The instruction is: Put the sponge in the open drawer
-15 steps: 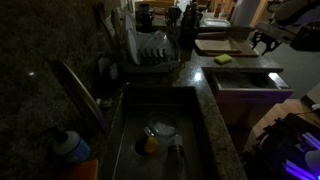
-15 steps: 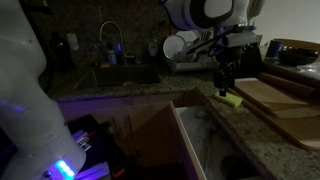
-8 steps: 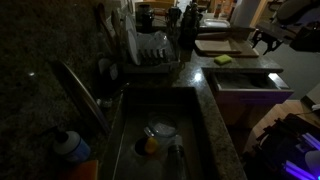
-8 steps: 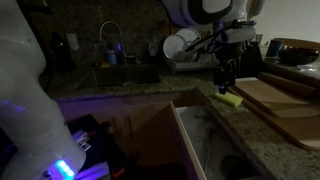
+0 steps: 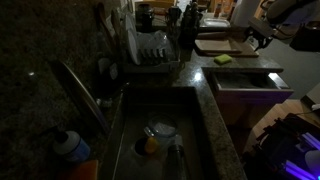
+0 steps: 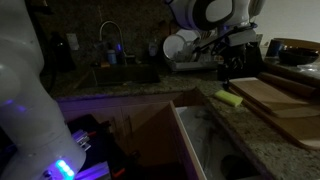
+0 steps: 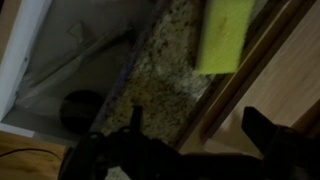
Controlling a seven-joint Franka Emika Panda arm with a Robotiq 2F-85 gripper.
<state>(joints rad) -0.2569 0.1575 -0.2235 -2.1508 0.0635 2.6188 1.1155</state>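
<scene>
In an exterior view: sponge [image 5: 222,59] lay on counter [image 5: 240,65], just behind drawer [image 5: 245,80]. My gripper [image 5: 257,38] hung above, clear of it.

In an exterior view: gripper [image 6: 225,72] over sponge [image 6: 229,98], which lay against board [image 6: 275,100]. Drawer [image 6: 183,135] stood open below.

Wrist view: fingers [image 7: 268,130] spread, grasping nothing. Sponge [image 7: 226,35] flat on counter [image 7: 160,80], drawer [image 7: 25,60] off to one side.

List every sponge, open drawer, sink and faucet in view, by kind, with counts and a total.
Sponge: 1
Open drawer: 1
Sink: 1
Faucet: 1
Total: 4
</scene>
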